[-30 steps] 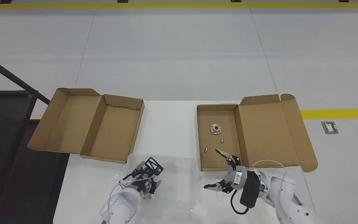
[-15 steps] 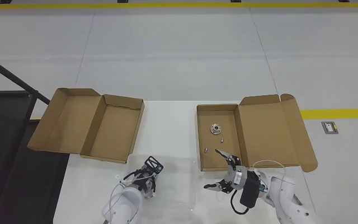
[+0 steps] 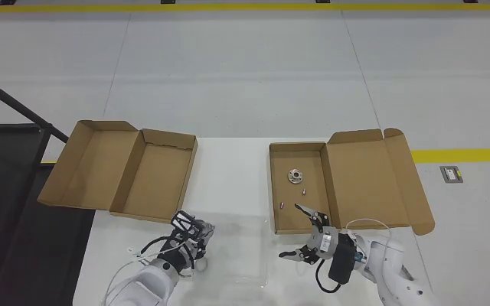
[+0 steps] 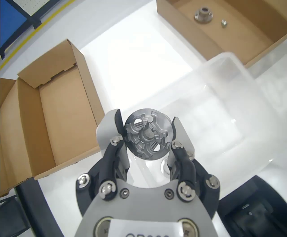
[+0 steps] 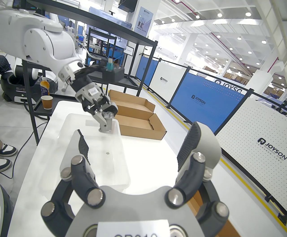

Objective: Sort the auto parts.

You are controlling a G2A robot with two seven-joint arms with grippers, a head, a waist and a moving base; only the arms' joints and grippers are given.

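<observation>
Grip status: the left gripper [image 4: 146,129] is clamped on a grey metal cylinder [image 4: 145,139] with cut-outs and raised lugs on its end face. One finger bears on each side of the rim, so the part cannot roll out. Gripper and cylinder hang over a clear plastic tray [image 4: 226,56], which lies directly below the fingers. An open brown cardboard box [image 4: 65,107] lies just beside the gripper, past the tray's edge, and is the likely destination for this part. A second open cardboard box [image 4: 246,40], beyond the tray from the gripper, holds a flanged metal hub [image 4: 203,14] and a small bolt [image 4: 223,23]. The right gripper [image 5: 139,143] is spread wide with nothing between its fingers, parked near that second box.
</observation>
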